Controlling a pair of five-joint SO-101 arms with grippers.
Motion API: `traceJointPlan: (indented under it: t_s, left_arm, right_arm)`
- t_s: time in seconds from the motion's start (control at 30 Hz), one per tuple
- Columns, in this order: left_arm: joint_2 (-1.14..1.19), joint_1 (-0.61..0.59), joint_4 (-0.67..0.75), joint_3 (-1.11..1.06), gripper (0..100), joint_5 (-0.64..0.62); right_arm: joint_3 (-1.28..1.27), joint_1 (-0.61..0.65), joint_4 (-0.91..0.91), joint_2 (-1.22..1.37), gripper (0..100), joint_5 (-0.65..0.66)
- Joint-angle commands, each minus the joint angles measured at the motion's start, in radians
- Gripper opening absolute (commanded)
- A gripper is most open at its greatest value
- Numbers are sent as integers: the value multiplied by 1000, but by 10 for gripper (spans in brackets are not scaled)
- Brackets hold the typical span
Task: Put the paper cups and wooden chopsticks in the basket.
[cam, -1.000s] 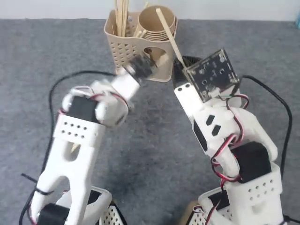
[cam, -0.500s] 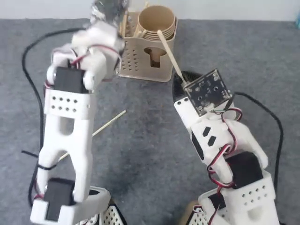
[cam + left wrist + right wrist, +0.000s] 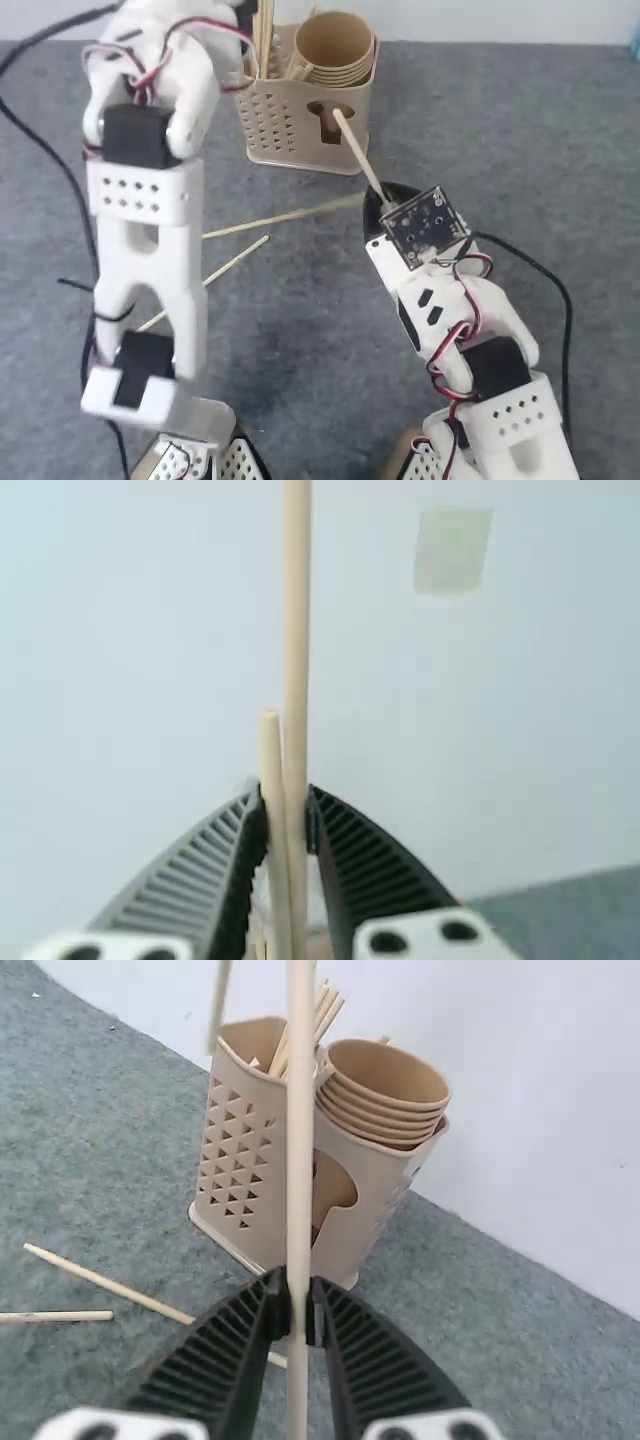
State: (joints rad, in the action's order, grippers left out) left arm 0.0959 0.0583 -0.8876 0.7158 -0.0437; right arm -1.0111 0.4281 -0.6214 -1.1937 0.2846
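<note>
A beige perforated basket (image 3: 290, 120) stands at the table's far side, with a stack of paper cups (image 3: 337, 48) in one compartment and several wooden chopsticks (image 3: 264, 35) upright in the other. My left arm (image 3: 150, 110) is raised high beside the basket's left. Its gripper (image 3: 285, 830) is shut on an upright chopstick (image 3: 296, 630), and a shorter stick (image 3: 268, 770) stands alongside. In front of the basket (image 3: 250, 1150) and cups (image 3: 385, 1080), my right gripper (image 3: 290, 1310) is shut on a chopstick (image 3: 298, 1110), seen slanting toward the basket (image 3: 355, 150).
Two loose chopsticks lie on the grey carpet, one just before the basket (image 3: 285, 218) and one nearer the left arm's base (image 3: 215, 272). They also appear in the right wrist view (image 3: 100, 1280). Black cables trail at both sides. A white wall stands behind the basket.
My left arm has swung up from the basket's front to high at its left. My right gripper has moved down with its chopstick. Two chopsticks now show on the carpet.
</note>
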Motion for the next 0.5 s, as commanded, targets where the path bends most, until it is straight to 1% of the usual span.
traceJointPlan:
  t_s: [0.0,0.27,0.37,0.47]
  left_arm:
    - [77,-9,117,133,12,-18]
    - [313,-9,302,298,12,-18]
    - [397,-12,304,348,12,-18]
    - [483,-54,304,390,12,-18]
  right_arm:
    - [-8,-13,36,-31,8,-15]
    - [-29,-13,36,-33,8,-17]
    - [-29,-13,36,-33,8,-17]
    - [-29,-13,36,-33,8,-17]
